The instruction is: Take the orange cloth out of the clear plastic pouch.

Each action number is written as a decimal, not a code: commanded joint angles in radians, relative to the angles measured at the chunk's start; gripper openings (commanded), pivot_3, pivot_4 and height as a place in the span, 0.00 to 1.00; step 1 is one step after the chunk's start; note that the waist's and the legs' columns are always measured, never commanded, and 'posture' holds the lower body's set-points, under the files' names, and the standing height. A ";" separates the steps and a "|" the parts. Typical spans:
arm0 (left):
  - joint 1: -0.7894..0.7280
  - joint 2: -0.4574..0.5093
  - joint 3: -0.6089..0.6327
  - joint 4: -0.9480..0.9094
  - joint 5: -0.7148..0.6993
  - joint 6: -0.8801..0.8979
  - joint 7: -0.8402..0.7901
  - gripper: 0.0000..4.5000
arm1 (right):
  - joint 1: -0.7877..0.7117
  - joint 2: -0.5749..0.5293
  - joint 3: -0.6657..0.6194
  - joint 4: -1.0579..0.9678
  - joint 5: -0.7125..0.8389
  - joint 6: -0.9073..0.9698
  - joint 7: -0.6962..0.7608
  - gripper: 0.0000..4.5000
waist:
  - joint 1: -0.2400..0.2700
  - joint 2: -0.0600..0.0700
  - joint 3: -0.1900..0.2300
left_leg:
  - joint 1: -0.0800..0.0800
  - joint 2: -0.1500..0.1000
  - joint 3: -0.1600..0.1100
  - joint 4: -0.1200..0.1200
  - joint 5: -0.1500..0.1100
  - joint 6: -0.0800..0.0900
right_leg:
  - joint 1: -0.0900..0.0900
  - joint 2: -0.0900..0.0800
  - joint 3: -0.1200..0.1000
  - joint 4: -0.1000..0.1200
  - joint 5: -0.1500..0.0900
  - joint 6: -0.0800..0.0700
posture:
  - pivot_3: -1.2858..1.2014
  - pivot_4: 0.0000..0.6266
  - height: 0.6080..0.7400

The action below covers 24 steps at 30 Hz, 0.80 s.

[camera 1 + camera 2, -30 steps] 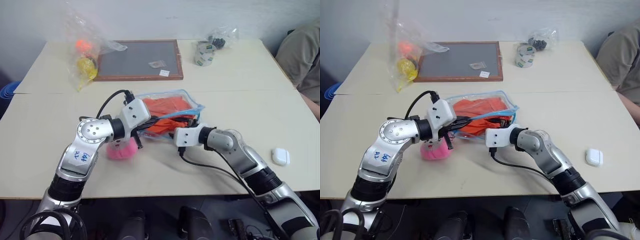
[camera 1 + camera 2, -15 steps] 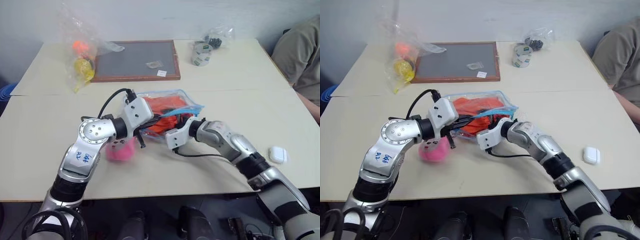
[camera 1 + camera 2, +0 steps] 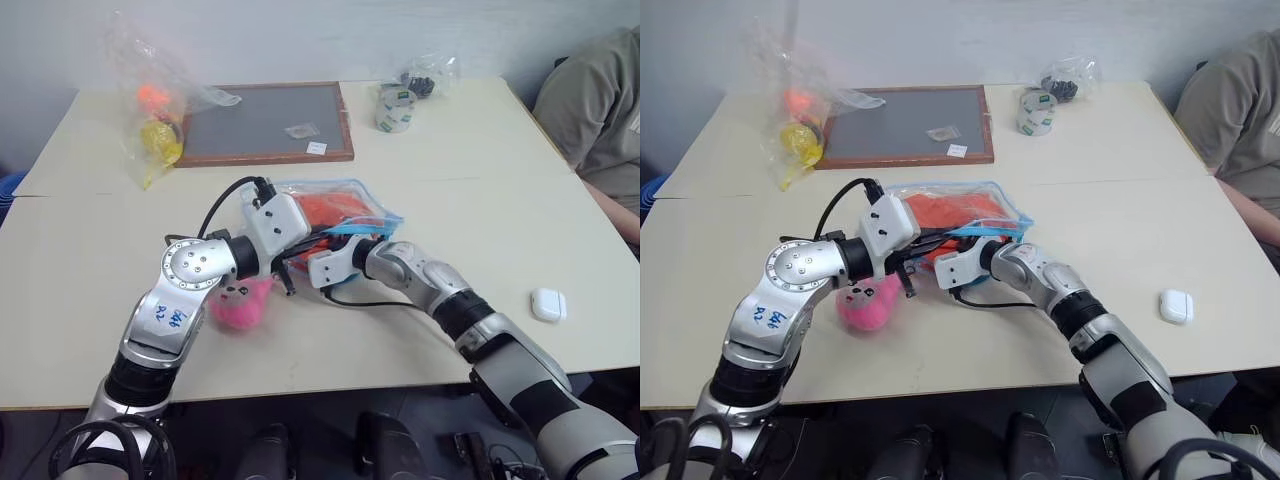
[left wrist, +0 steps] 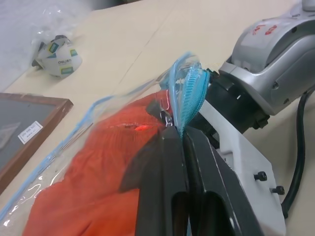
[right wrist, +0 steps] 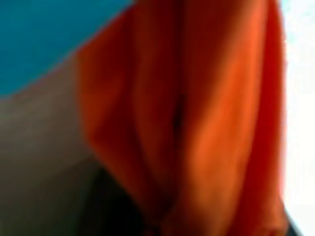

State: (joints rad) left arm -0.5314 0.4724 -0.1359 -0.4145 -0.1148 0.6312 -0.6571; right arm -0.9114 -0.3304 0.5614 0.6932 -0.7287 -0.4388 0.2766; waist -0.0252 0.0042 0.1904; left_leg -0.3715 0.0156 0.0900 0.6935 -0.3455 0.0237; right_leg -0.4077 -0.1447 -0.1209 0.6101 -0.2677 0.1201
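left arm: bent, reaching toward 2 o'clock | left gripper (image 4: 178,132): fingers pressed together, pinching a blue trim edge | right arm: stretched toward 10 o'clock, crossing in below the left wrist | right gripper (image 3: 300,262): finger state unclear

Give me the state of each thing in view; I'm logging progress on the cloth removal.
clear plastic pouch: flat on the table, blue edge pinched up at its mouth.
orange cloth: inside the pouch.
left tool: shut on the pouch's blue edge.
right tool: at the pouch mouth; fingers hidden.
pink plush toy: resting on the table under the left arm.
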 commanded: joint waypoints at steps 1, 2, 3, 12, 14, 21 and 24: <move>-0.001 -0.022 0.031 -0.016 -0.032 0.014 0.026 0.00 | 0.051 -0.027 0.011 -0.009 0.016 -0.006 0.061 0.06 | 0.001 0.000 0.000 | 0.000 0.000 0.000 0.000 0.000 0.000 | 0.000 0.000 0.000 0.000 0.000 0.000 | 0.52 0.24 1.00; -0.003 -0.029 0.036 -0.012 -0.038 0.023 0.035 0.00 | 0.058 -0.032 0.007 -0.025 0.021 -0.006 0.071 0.00 | 0.002 0.000 0.000 | 0.000 0.000 0.000 0.000 0.000 0.000 | 0.000 0.000 0.000 0.000 0.000 0.000 | 0.52 0.24 1.00; -0.006 -0.039 0.043 -0.003 -0.043 0.033 0.044 0.00 | 0.069 -0.038 -0.001 -0.054 0.038 -0.004 0.095 0.00 | 0.002 0.000 0.000 | 0.000 0.000 0.000 0.000 0.000 0.000 | 0.000 0.000 0.000 0.000 0.000 0.000 | 0.52 0.24 1.00; 0.014 -0.039 0.043 0.092 -0.016 -0.043 0.089 0.00 | 0.219 -0.108 -0.137 -0.543 0.356 0.167 0.462 0.00 | 0.000 0.000 0.000 | -0.001 0.000 0.000 -0.001 0.000 0.000 | -0.001 0.000 0.000 -0.001 0.000 0.000 | 0.52 0.24 1.00; 0.002 -0.055 0.050 0.110 -0.022 -0.054 0.104 0.00 | 0.223 -0.141 -0.156 -0.612 0.412 0.188 0.533 0.00 | 0.000 0.000 0.000 | -0.001 0.000 0.000 -0.001 0.000 0.000 | -0.001 0.000 0.000 -0.001 0.000 0.000 | 0.52 0.24 1.00; -0.044 -0.096 0.012 0.142 -0.022 -0.081 0.105 0.00 | 0.252 -0.215 -0.138 -0.705 0.510 0.143 0.681 0.00 | 0.012 -0.001 0.000 | -0.001 -0.001 0.001 -0.001 -0.001 0.001 | -0.001 -0.001 0.000 -0.002 0.000 0.000 | 0.52 0.24 1.00; -0.053 -0.103 -0.013 0.163 -0.003 -0.102 0.107 0.00 | 0.302 -0.238 -0.137 -0.793 0.637 0.176 0.784 0.00 | 0.021 -0.001 0.000 | -0.001 -0.001 0.001 -0.001 -0.001 0.001 | -0.001 -0.001 0.000 -0.002 0.000 0.000 | 0.52 0.24 1.00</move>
State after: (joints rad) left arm -0.5645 0.3671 -0.1451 -0.2529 -0.1357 0.5627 -0.5609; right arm -0.6285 -0.5609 0.4222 0.0065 -0.1950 -0.2543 0.9918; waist -0.0038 0.0033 0.1907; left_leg -0.3724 0.0145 0.0912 0.6923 -0.3461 0.0247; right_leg -0.4087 -0.1454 -0.1210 0.6082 -0.2676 0.1204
